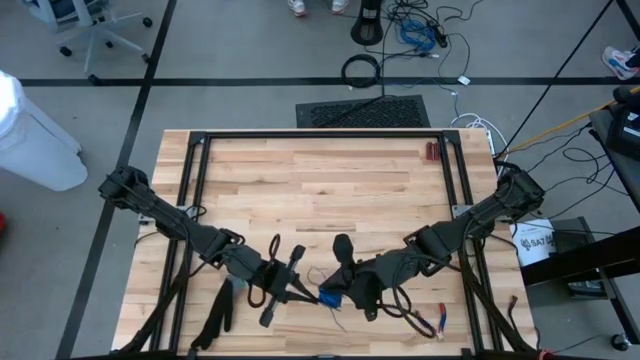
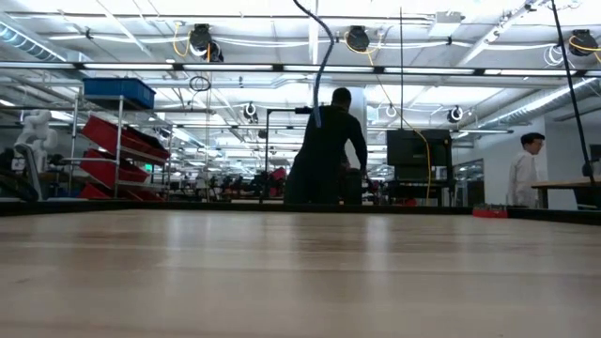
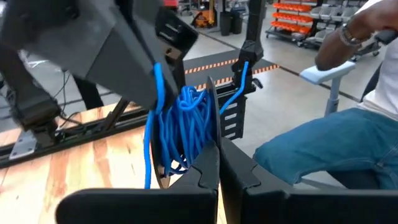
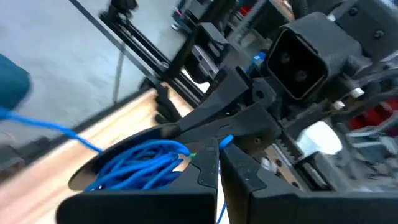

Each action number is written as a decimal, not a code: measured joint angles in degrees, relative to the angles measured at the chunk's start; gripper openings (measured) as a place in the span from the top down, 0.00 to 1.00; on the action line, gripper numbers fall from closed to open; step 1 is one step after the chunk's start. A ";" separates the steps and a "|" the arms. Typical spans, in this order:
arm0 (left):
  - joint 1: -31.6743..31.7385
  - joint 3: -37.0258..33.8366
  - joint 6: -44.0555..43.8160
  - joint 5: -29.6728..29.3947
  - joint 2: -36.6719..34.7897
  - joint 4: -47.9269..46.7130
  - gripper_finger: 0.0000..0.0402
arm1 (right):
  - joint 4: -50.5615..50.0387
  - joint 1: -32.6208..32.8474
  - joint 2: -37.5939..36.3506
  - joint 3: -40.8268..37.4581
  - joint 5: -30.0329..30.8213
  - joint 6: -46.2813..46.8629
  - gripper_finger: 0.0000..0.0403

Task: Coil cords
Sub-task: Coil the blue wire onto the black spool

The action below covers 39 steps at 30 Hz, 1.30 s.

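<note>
Room: workshop floor with grey concrete, black tape lines and loose cables beyond the table; the low view shows shelving with red bins (image 2: 122, 141) and two people standing far off.
Surface: pale butcher-block table (image 1: 320, 190) with a black frame around it.
Cord: bright blue cord (image 1: 331, 299), bunched in loose loops near the table's near edge, about the middle, between the two grippers; one strand trails off to the side in the right wrist view (image 4: 146, 163).
Left gripper: left gripper (image 1: 312, 296) reaches in from the left, fingers brought together on the blue bundle (image 3: 186, 127), which rises just past its fingertips.
Right gripper: right gripper (image 1: 342, 293) comes in from the right, meeting the left one at the cord; its jaws are closed, tips pressed against the loops.
Person: a seated person in blue jeans (image 3: 329, 149) shows beside the table in the left wrist view.
Other: small red item (image 1: 432, 151) lies at the table's far right edge.
</note>
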 joint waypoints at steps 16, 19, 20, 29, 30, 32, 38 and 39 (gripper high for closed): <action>0.04 0.00 1.89 1.58 0.27 1.35 1.00 | -3.18 -3.44 -0.24 3.45 -11.13 5.36 0.76; 0.04 0.00 3.08 2.28 0.27 2.31 1.00 | -4.65 -4.30 -0.31 5.57 -14.89 6.71 0.74; 0.04 0.00 3.51 3.11 0.27 3.14 1.00 | -4.97 -4.79 -0.31 6.15 -16.85 7.47 0.73; 0.00 0.00 6.48 8.35 0.60 9.03 1.00 | -4.62 -8.72 -0.31 7.48 -23.04 9.49 0.73; 0.00 0.00 6.67 8.35 0.60 8.99 1.00 | -4.31 -9.15 -0.31 7.48 -23.09 10.04 0.73; 0.00 0.00 7.60 8.35 0.60 8.97 1.00 | -4.12 -9.95 -0.31 7.48 -23.05 11.19 0.73; 0.00 0.00 10.04 8.79 0.60 11.50 1.00 | -4.20 -11.32 -0.31 7.48 -22.54 12.20 0.73; -0.02 0.00 10.49 9.17 0.60 12.15 1.00 | -4.71 -11.37 -0.31 7.45 -22.50 12.20 0.73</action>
